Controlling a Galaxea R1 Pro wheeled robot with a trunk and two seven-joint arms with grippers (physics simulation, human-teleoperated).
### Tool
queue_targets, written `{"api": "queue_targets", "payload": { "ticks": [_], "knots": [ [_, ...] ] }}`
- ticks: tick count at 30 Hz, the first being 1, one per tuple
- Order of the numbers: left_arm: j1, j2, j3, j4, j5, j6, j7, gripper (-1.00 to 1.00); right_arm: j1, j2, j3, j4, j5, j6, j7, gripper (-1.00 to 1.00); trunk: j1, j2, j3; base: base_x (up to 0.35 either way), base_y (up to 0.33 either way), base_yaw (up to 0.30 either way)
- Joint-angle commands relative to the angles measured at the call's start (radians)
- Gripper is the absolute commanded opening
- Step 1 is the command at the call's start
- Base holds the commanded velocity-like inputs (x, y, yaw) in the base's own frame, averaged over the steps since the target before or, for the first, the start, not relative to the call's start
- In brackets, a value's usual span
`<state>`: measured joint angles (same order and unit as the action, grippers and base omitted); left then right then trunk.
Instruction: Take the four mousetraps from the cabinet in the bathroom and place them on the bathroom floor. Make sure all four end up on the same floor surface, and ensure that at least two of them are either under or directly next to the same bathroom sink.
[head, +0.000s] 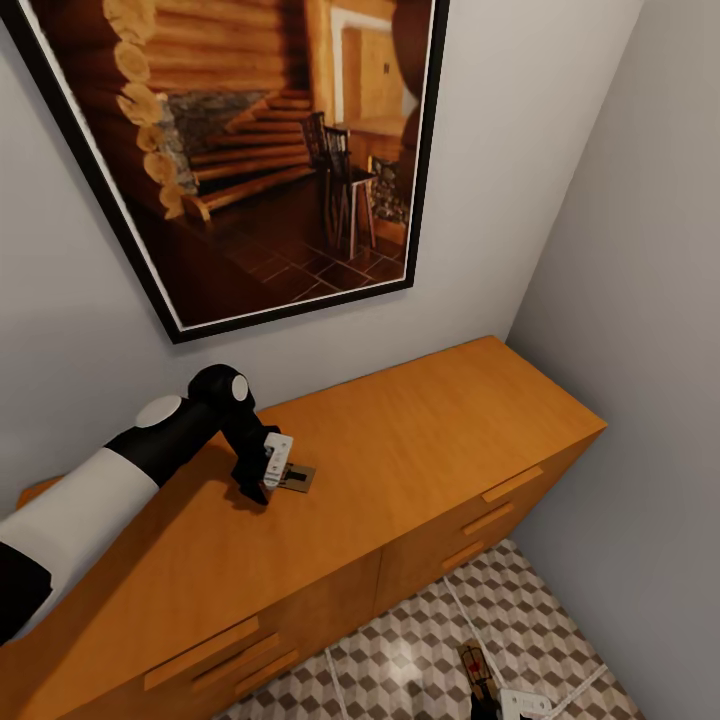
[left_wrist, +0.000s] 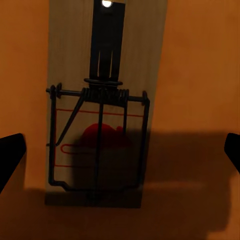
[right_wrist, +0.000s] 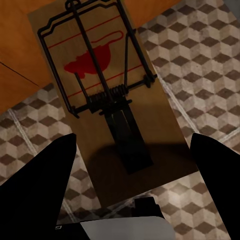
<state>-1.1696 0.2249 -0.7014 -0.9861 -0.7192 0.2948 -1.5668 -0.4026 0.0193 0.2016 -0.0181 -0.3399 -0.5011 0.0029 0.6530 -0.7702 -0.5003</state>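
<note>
Left gripper (head: 258, 488) poised low over the cabinet top, fingers spread wide, nothing between them gripped yet. Right gripper (right_wrist: 130, 175) well above the floor, partly closed and clamped on a mousetrap.

Behind it all, pale wall (head: 80, 300) with a large framed picture (head: 250, 150) of a log-cabin interior. Below that, long orange-brown cabinet (head: 430, 430) with bar-handled drawers, its top serving as the surface. In front of its drawers, cube-patterned tiled floor (head: 400, 660).

On the left half of the surface, about midway between back and front edges: one mousetrap (left_wrist: 100, 115), flat, wire side up, directly under the left gripper. In the left wrist view, board centred between the two dark fingertips (left_wrist: 10, 157), each standing clear of a long side. Long axis running crosswise to the line between the fingertips, so closing would pinch the narrow width. Left arm plainly the nearer one; right arm well apart, in the air above the floor.

Second mousetrap (right_wrist: 107, 95) gripped between the right gripper's fingers, in the air above the tiles near the cabinet's front.

Judged step: pickup of the surface trap. Called for next, probably: a short straight descent, then a squeeze across the board's width, no turning of the wrist needed.
</note>
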Motion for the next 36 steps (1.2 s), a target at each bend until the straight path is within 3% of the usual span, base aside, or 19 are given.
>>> {"api": "queue_targets", "payload": {
  "ticks": [1,23,24,36],
  "knots": [
    [-0.001,0.001,-0.003,-0.001,-0.003,0.010,-0.004,1.00,-0.001,0.000,0.009,0.001,-0.010,-0.004,0.000,-1.00,0.000,-0.001,-0.001,0.000,0.000,0.000],
    [-0.001,0.001,-0.003,0.005,-0.003,0.010,0.005,1.00,-0.001,0.000,0.009,0.001,-0.010,-0.004,0.000,-1.00,0.000,-0.001,-0.001,0.000,0.000,0.000],
    [-0.001,0.001,-0.003,0.006,-0.003,0.010,0.005,-1.00,-0.001,0.000,0.009,0.001,-0.010,-0.004,0.000,-1.00,0.000,-0.001,-0.001,0.000,0.000,0.000],
    [-0.001,-0.002,-0.003,0.007,-0.003,0.010,0.007,-1.00,-0.001,-0.001,0.009,0.001,-0.010,-0.005,0.000,-1.00,0.000,-0.001,-0.001,0.000,0.000,0.000]
  ]
}}
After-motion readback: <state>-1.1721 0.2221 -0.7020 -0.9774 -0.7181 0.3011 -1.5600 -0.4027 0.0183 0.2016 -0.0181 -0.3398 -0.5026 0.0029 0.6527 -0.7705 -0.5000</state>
